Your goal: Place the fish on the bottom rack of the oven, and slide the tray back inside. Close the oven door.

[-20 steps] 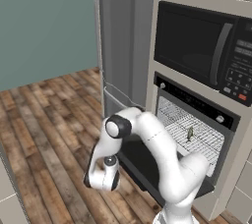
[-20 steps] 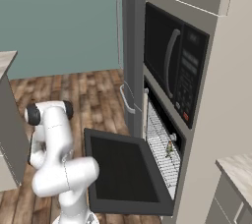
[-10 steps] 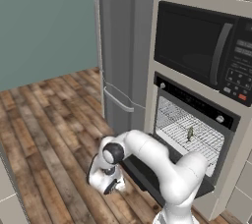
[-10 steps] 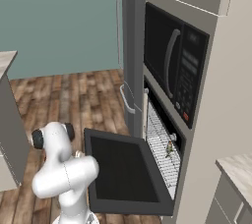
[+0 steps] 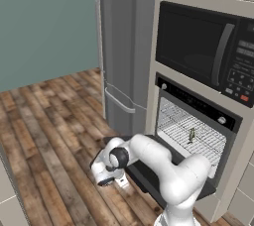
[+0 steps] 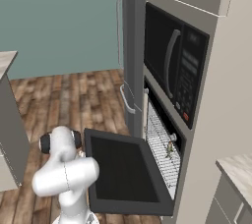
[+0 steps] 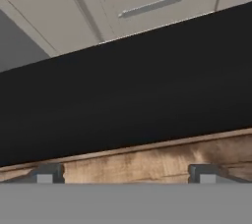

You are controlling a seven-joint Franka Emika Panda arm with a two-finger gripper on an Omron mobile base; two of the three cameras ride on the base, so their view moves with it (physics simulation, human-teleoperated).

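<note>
The black oven [image 5: 194, 103] stands open, its door [image 6: 123, 169] folded down flat. Inside the cavity the silver wire rack [image 5: 184, 132] carries the small fish [image 5: 191, 135], which sits upright on the bars; from the right I see the same fish [image 6: 170, 150] on the rack [image 6: 158, 139]. My gripper [image 5: 120, 182] hangs low near the floor, just off the door's front left edge. In the hand view the gripper [image 7: 126, 175] is open, fingertips [image 7: 48, 174] far apart with nothing between them, facing the door's dark edge [image 7: 126, 95].
A black microwave [image 5: 203, 46] sits above the oven and a tall grey fridge [image 5: 124, 46] stands to its left. Wood floor [image 5: 49, 121] spreads out left of the door. Grey drawer fronts [image 7: 147, 7] lie beyond the door. A counter corner [image 6: 6, 61] is at the left.
The arm has folded down: the hand dropped from beside the door toward the floor and now sits lower, close to the door's front edge. Door, rack and fish have not moved.
</note>
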